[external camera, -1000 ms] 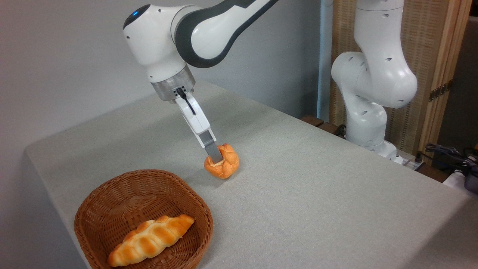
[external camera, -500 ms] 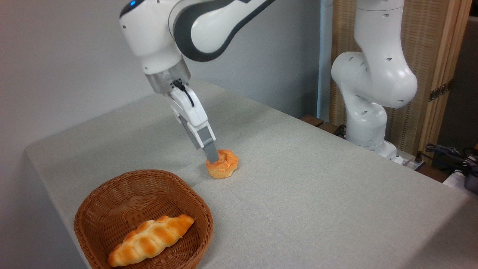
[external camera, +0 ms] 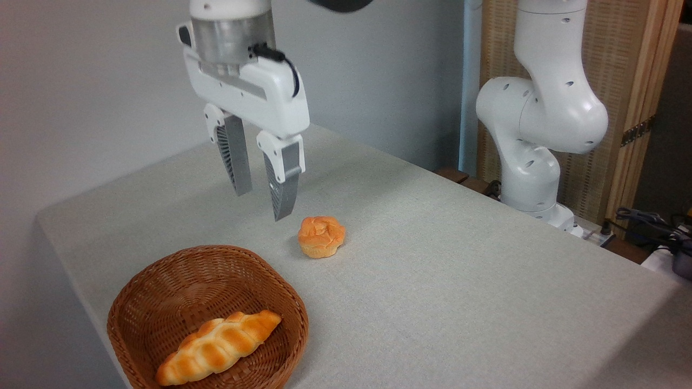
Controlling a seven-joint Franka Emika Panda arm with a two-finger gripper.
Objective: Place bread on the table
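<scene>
Nearest the camera, a brown wicker basket [external camera: 207,316] is sitting at the front left corner of the table [external camera: 459,281], and a long braided loaf [external camera: 219,347] is lying inside it, untouched by the task. Just beyond the basket's far rim, the bread [external camera: 321,236] is resting upright on the grey cloth, rosette side up, apart from the basket and apart from the arm. Above and a little to the left of it, the gripper [external camera: 263,202] is hanging in the air with its fingers [external camera: 284,186] pointing down and a clear gap between them, holding nothing. Judging by this, the placing is looking finished and the step in hand is the retreat. To do that well, the arm should be rising straight up before travelling sideways, so that neither fingertip is clipping the bun or dragging the cloth under it; keeping the jaws apart is sensible, since closing them serves nothing here. The bun looks light and round, so a small knock could be rolling it toward the basket. Farther back, a second white robot arm is standing by the table's far edge.
</scene>
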